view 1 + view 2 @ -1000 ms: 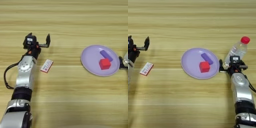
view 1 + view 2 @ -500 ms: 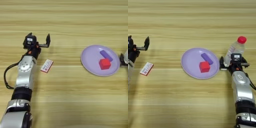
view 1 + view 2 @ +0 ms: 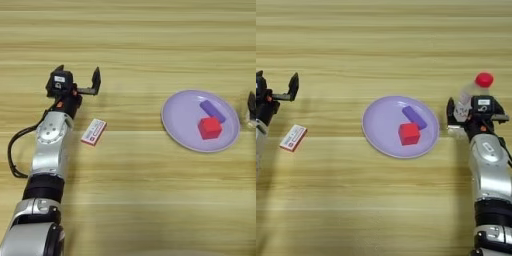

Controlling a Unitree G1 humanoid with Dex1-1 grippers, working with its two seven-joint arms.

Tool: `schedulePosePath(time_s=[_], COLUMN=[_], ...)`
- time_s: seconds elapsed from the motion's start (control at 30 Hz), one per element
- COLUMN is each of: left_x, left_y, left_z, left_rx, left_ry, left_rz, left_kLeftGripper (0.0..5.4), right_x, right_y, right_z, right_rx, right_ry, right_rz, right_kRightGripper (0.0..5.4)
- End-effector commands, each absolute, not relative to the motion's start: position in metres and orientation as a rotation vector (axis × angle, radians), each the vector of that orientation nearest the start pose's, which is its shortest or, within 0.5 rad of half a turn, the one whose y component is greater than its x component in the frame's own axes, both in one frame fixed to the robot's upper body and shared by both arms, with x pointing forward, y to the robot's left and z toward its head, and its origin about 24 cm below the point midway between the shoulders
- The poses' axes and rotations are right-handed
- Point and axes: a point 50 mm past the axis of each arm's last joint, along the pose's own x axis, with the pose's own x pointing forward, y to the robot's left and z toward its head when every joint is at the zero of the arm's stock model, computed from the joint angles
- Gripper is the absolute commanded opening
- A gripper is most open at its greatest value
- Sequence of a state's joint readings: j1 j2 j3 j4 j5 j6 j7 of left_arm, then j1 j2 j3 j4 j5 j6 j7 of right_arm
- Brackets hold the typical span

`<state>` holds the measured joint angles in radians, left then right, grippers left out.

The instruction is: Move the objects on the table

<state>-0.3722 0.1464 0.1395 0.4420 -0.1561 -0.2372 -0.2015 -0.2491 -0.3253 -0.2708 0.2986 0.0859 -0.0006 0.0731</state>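
Observation:
A round lilac plate [image 3: 382, 126] lies right of the table's middle and carries a red cube [image 3: 409, 133] and a purple block [image 3: 414, 116]. Just right of it stands a clear bottle [image 3: 470, 95] with a red cap [image 3: 484, 79]. My right gripper [image 3: 475, 114] is open, its fingers [image 3: 450, 109] spread on either side of the bottle's lower part. At the far left my left gripper [image 3: 77, 75] is open and holds nothing. A flat white-and-red packet [image 3: 94, 132] lies on the table [image 3: 130, 200] below and right of it.
Only the light wooden table top with its lengthwise grain lies around these things. My left forearm [image 3: 50, 150] runs from the lower left corner up to the gripper, and my right forearm [image 3: 488, 185] comes up along the right edge.
My right gripper has moved up and slightly right. The bottle, leaning right a second ago, stands straighter. The left arm, packet and plate are unmoved.

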Motion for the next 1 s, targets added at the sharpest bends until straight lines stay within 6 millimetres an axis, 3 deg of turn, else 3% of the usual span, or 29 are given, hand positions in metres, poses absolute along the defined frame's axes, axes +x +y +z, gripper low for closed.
schedulePosePath(time_s=[0.03,0.37,0.6,1.0], left_x=[0.322,0.323,0.323,0.318], left_y=[0.184,0.184,0.183,0.184], left_z=[0.074,0.072,0.072,0.064], left_rx=[-0.013,-0.014,-0.014,0.077], left_ry=[-0.188,-0.185,-0.184,-0.145], left_rz=[-0.112,-0.111,-0.11,-0.134], left_kLeftGripper=[5.4,5.4,5.4,5.4], right_x=[0.294,0.292,0.28,0.262], right_y=[-0.274,-0.269,-0.26,-0.213], right_z=[0.089,0.118,0.145,0.16], right_rx=[-0.157,-0.177,-0.212,-0.222], right_ry=[-0.084,-0.217,-0.348,-0.469], right_rz=[-0.208,-0.189,-0.177,-0.007], right_kRightGripper=[5.38,5.38,5.38,5.38])
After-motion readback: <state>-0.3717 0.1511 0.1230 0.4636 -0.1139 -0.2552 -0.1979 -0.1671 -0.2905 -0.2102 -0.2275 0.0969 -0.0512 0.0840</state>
